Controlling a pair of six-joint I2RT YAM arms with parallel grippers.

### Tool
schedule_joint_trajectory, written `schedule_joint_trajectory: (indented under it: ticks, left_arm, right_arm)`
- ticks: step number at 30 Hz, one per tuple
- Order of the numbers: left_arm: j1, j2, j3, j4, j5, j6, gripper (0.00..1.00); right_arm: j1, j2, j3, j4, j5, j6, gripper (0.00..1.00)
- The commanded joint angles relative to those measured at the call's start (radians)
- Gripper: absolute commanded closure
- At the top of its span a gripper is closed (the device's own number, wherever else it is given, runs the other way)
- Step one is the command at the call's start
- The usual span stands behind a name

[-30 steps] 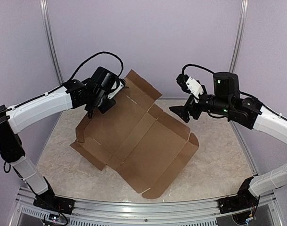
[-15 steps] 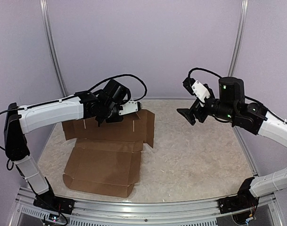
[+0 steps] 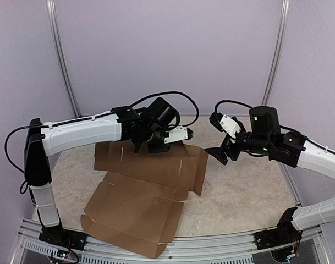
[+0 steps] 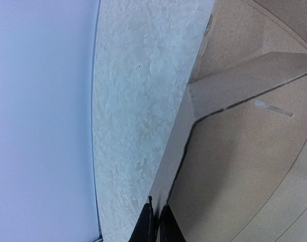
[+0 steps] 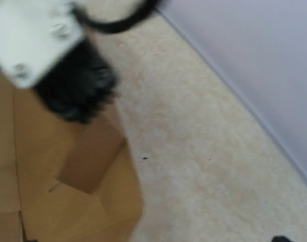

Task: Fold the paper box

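Three lilac wall panels (image 3: 167, 55) enclose your mottled beige tabletop (image 3: 244, 187); left gripper (image 4: 156, 224) pinches the brown corrugated cardboard box (image 3: 139, 203), right gripper (image 3: 218, 155) spread wide.

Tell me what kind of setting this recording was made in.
Probably a lab robot cell, not a home: plain lilac wall panels joined by metal corner posts, a pale marbled tabletop, and an aluminium rail at the near edge carrying two robot arms.

Paper box (image 3: 137, 206): brown corrugated sheet, unfolded; near half flat on table (image 3: 244, 192), far half raised.
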Motion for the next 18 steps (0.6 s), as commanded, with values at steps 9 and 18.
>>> schedule_joint_trajectory:
  ticks: [9, 18]
  left_arm:
    - [-0.012, 0.001, 0.048, -0.127, 0.184, -0.198, 0.87]
    - [0.031, -0.227, -0.158, 0.108, 0.221, -0.352, 0.81]
  right_arm:
    - [0.011, 0.001, -0.083, 0.113, -0.048, 0.07, 0.0]
    - [0.012, 0.033, -0.063, 0.117, -0.046, 0.09, 0.0]
